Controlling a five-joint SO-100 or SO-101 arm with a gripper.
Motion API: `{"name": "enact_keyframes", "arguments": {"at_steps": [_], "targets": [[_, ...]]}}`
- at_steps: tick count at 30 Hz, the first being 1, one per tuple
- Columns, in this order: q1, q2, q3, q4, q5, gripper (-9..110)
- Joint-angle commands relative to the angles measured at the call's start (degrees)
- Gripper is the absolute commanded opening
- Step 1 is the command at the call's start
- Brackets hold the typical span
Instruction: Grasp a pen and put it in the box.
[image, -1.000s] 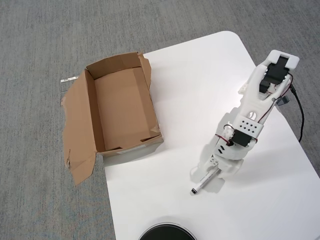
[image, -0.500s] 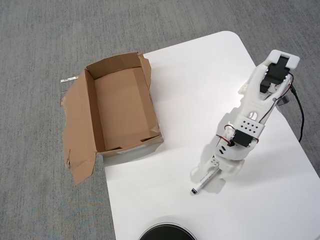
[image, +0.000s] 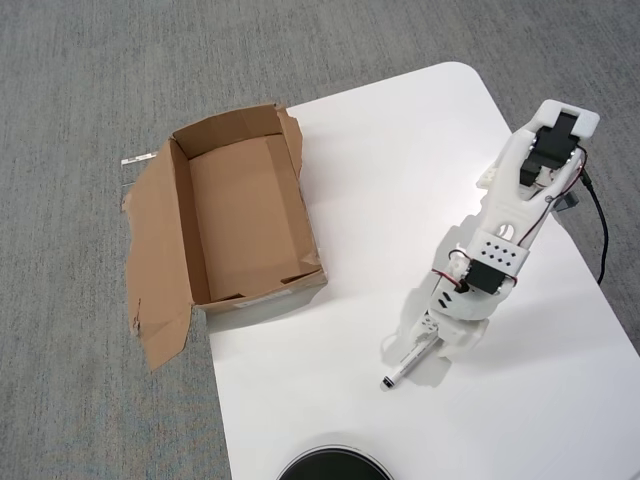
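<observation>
On table (image: 330, 400) | pen (image: 402, 367) betw fingers (image: 418, 352), tip sticking out | fingers closed on it | box (image: 245, 220) well apart

Bright even overhead light, soft shadows, sharp focus

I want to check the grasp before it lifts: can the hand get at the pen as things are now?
Probably yes. The hand is already down at the pen on the table, with nothing between them. Whether it has closed on the pen cannot be seen from above.
</observation>
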Motion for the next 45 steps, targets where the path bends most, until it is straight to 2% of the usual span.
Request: {"name": "enact_keyframes", "arguments": {"at_steps": [1, 5, 11, 27, 42, 45], "targets": [[-0.3, 0.0, -0.4, -0.1, 0.0, 16], [-0.3, -0.4, -0.5, -0.2, 0.0, 14], [-0.3, -0.4, -0.5, -0.2, 0.0, -1], [-0.3, 1.0, -1.5, -0.6, -0.4, 0], [1.1, 14.2, -5.7, -0.6, -0.7, 1], [4.3, 16.1, -7.8, -0.6, -0.8, 1]]}}
